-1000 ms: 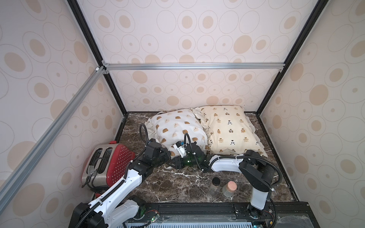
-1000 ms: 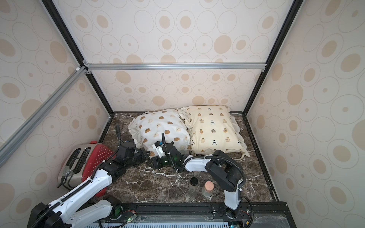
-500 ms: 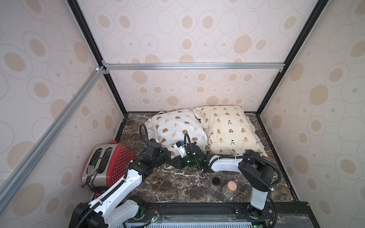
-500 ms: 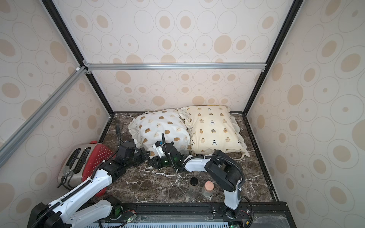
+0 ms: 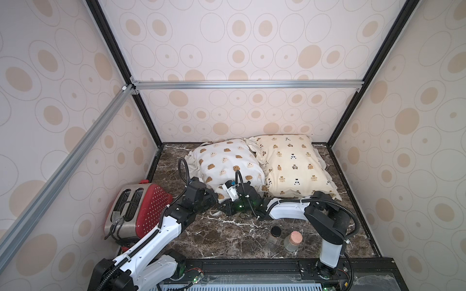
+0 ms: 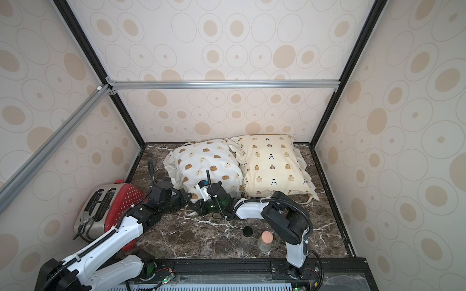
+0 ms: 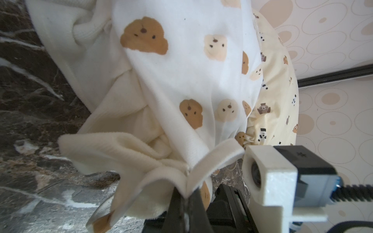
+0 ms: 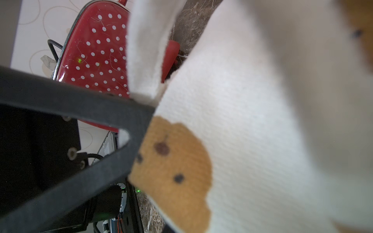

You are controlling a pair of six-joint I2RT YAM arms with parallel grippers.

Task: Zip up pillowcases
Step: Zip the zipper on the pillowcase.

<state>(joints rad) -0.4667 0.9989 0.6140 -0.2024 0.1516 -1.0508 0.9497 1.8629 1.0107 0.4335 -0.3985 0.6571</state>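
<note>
The left end effector [image 7: 186,196] and right end effector [image 8: 148,113] each pinch the lower ruffled edge of the white pillowcase [image 5: 227,163], centre frame on the table [image 5: 227,234]. The cream-yellow pillowcase [image 5: 290,163] touches its right side.

A dark, marble-patterned tabletop [image 5: 227,241], veined in white and walled on three sides, carried the whole scene. Along its far edge two stuffed, ruffle-edged covers lay side by side and touching: a white pillowcase [image 5: 227,161] printed with brown and cream faces on the left, and a cream-yellow pillowcase [image 5: 290,163] with small bears and pandas on the right. At the near left, against the wall, sat a tilted red toaster [image 5: 148,209] dotted in white, its slots turned up and leftward. Toward the near right, a black-capped jar [image 5: 275,231] and a pink-stoppered jar [image 5: 292,240] stood just beside each other on the bare stone.
</note>
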